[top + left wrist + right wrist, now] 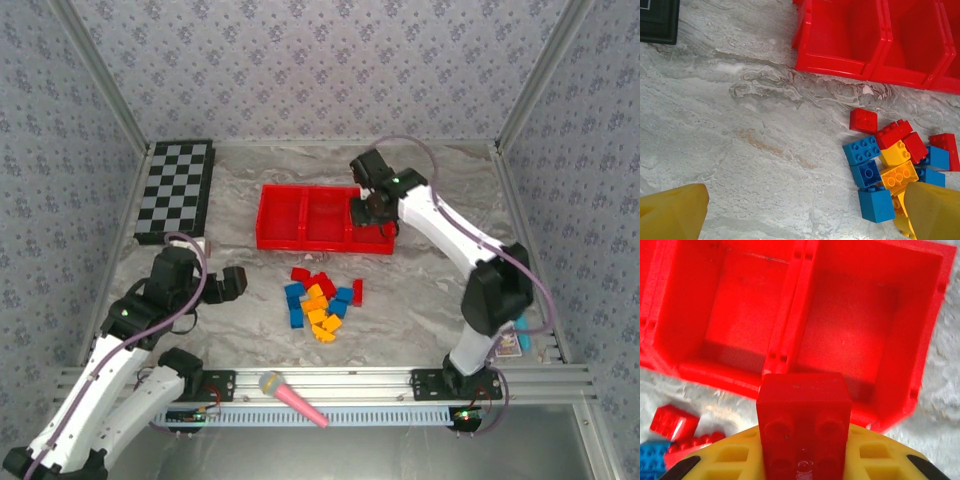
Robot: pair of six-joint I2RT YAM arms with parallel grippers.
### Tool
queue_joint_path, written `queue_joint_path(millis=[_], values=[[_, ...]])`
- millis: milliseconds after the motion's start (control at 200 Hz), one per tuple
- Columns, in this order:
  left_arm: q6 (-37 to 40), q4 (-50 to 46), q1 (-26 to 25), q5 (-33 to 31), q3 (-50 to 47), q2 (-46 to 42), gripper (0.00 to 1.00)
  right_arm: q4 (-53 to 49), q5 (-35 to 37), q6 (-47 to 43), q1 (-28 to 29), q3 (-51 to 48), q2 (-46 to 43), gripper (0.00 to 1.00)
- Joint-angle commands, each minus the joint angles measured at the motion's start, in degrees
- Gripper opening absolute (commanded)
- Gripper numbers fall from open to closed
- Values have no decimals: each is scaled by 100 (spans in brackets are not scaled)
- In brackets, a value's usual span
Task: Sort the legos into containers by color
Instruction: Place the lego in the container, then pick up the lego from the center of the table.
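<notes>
Left end effector point(802, 215) agape, right end effector point(368, 212) around red lego point(802, 410)

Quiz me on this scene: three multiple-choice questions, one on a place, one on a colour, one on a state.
1. The checkerboard lies: A) far left B) in the tray C) on the bricks.
2. The brick in the right gripper is: A) blue B) red C) yellow.
3. The left gripper is: A) open B) shut on a brick C) shut, empty.
Answers: A, it lies left of the red tray; B, red studs face the wrist camera; A, its yellow fingers stand wide apart.
</notes>
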Motion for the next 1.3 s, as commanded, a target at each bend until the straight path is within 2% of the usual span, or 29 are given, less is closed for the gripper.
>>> queue_joint_path(millis=[0,160,375,515,740,870,1010,1139,1299], values=[[67,-19,-65,13,141,4,100,-421,40,-293,-133,496,790,24],[54,-24,-107,-68,141,-22,100,-372,31,-317,-333,764,1223,30],[52,-37,-149,-129,146,20,100,-318,126,-328,-413,580,1181,64],[45,-79,-157,-224,195,72,100,-164,114,-242,-427,291,760,73],[40,-121,-335,-516,213,158,100,115,51,189,-424,-607,-568,78],[-18,-99,-462,-546,178,323,100,491,-139,871,-307,-1737,-1656,75],[49,-177,-599,-560,239,558,100,895,31,1752,204,-3022,-2599,71],[122,-221,-662,-489,279,672,100,1023,395,2604,846,-3626,-2777,72],[131,-152,-728,-442,245,679,100,1154,792,3295,1307,-3822,-2381,74]])
